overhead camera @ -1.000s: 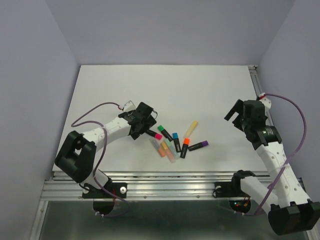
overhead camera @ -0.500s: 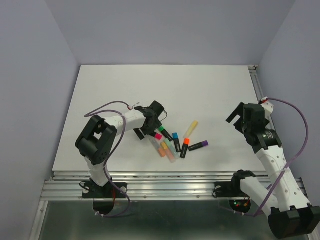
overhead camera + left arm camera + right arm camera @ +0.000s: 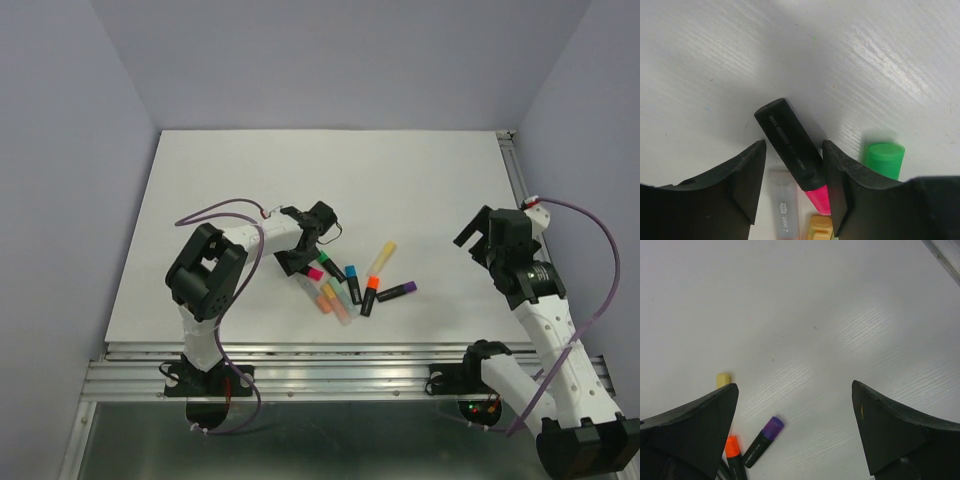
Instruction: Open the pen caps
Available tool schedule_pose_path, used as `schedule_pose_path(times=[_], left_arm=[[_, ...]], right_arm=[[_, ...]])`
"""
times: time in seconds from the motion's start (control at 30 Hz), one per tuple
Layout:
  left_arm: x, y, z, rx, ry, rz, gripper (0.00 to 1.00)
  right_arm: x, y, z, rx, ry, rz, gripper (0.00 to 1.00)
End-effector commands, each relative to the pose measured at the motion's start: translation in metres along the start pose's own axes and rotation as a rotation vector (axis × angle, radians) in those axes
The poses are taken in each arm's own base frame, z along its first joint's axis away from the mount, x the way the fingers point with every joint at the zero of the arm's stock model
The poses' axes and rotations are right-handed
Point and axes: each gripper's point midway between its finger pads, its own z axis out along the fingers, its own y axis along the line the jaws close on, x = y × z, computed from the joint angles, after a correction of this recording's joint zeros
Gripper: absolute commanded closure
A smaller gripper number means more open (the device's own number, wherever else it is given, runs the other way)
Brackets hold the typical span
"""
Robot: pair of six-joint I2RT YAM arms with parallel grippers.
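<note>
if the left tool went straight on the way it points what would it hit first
Most likely the black pen with the pink cap. It lies between the open fingers of the left tool, which would straddle it and then reach the table. The height above the pen is unclear.

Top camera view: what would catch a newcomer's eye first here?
A cluster of bright-capped pens lies near the front middle of the table. The left pincer stands open astride a black pen with a pink cap. The right pincer hangs open off to the right, holding nothing.
</note>
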Motion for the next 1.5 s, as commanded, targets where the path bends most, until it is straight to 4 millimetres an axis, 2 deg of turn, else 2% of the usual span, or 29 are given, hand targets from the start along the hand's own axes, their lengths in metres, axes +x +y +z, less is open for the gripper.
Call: schedule_pose_path(times=[0.0, 0.13, 0.27, 0.37, 0.47, 0.53, 0.6, 0.63, 0.67, 0.7, 0.73, 0.77, 0.8, 0.83, 0.9, 0.93, 0.97, 1.0, 1.07, 1.1, 1.13, 1.17, 1.23, 1.3, 1.47], left_arm=[[0.016, 0.013, 0.013, -0.045, 0.036, 0.005, 0.45], [0.017, 0.014, 0.016, -0.036, 0.031, -0.009, 0.71], [0.013, 0.012, 0.011, 0.016, 0.014, -0.042, 0.77], [0.009, 0.006, 0.009, 0.05, 0.004, -0.068, 1.0], [-0.003, -0.006, 0.0, 0.097, -0.026, -0.072, 1.0], [-0.018, -0.017, -0.014, 0.137, -0.066, -0.08, 1.0], [-0.034, -0.026, -0.037, 0.202, -0.106, -0.097, 1.0], [-0.047, -0.027, -0.057, 0.251, -0.15, -0.12, 1.0], [-0.054, -0.028, -0.069, 0.281, -0.176, -0.132, 1.0], [-0.064, -0.024, -0.091, 0.338, -0.222, -0.149, 1.0], [-0.065, -0.021, -0.086, 0.329, -0.239, -0.142, 1.0], [-0.074, -0.024, -0.113, 0.417, -0.275, -0.161, 1.0], [-0.077, -0.02, -0.121, 0.443, -0.296, -0.161, 1.0], [-0.08, -0.009, -0.131, 0.474, -0.323, -0.158, 1.0], [-0.075, 0.001, -0.136, 0.51, -0.32, -0.144, 1.0], [-0.078, 0.005, -0.15, 0.557, -0.328, -0.154, 1.0], [-0.073, 0.007, -0.152, 0.579, -0.324, -0.152, 1.0], [-0.071, 0.007, -0.156, 0.606, -0.316, -0.154, 1.0], [-0.069, 0.007, -0.17, 0.674, -0.309, -0.17, 1.0], [-0.063, 0.005, -0.173, 0.696, -0.296, -0.16, 1.0], [-0.058, 0.003, -0.177, 0.722, -0.28, -0.153, 1.0], [-0.055, 0.001, -0.18, 0.74, -0.273, -0.155, 1.0], [-0.048, -0.003, -0.182, 0.747, -0.261, -0.139, 1.0], [-0.042, -0.006, -0.181, 0.746, -0.242, -0.135, 1.0], [-0.023, -0.013, -0.176, 0.747, -0.183, -0.145, 1.0]], right_arm=[[-0.006, 0.0, -0.004, -0.015, -0.032, 0.017, 0.0], [-0.005, 0.001, -0.004, -0.024, -0.032, 0.017, 0.0], [-0.003, 0.002, -0.003, -0.026, -0.021, 0.014, 0.0], [-0.001, 0.01, -0.004, -0.073, -0.007, 0.002, 0.0], [0.004, 0.029, -0.008, -0.191, 0.02, -0.027, 0.0], [0.013, 0.041, -0.013, -0.273, 0.059, -0.036, 0.0], [0.016, 0.056, -0.018, -0.365, 0.077, -0.047, 0.0], [0.022, 0.074, -0.028, -0.483, 0.116, -0.065, 0.0], [0.026, 0.084, -0.036, -0.552, 0.137, -0.078, 0.0], [0.034, 0.102, -0.051, -0.687, 0.197, -0.092, 0.0], [0.041, 0.109, -0.062, -0.752, 0.243, -0.095, 0.0], [0.044, 0.119, -0.067, -0.816, 0.278, -0.094, 0.0], [0.049, 0.127, -0.075, -0.875, 0.325, -0.089, 0.0], [0.055, 0.141, -0.095, -1.014, 0.392, -0.088, 0.0], [0.064, 0.15, -0.107, -1.094, 0.449, -0.095, 0.0], [0.063, 0.155, -0.104, -1.078, 0.423, -0.088, 0.0], [0.064, 0.158, -0.106, -1.071, 0.403, -0.104, 0.0], [0.077, 0.167, -0.113, -1.073, 0.396, -0.146, 0.0], [0.09, 0.182, -0.131, -1.135, 0.382, -0.195, 0.0], [0.104, 0.19, -0.134, -1.149, 0.404, -0.218, 0.0], [0.123, 0.199, -0.152, -1.191, 0.423, -0.262, 0.0], [0.13, 0.208, -0.157, -1.212, 0.422, -0.277, 0.0], [0.15, 0.222, -0.161, -1.206, 0.432, -0.328, 0.0], [0.158, 0.23, -0.167, -1.206, 0.424, -0.359, 0.0], [0.176, 0.246, -0.149, -1.134, 0.405, -0.372, 0.0]])
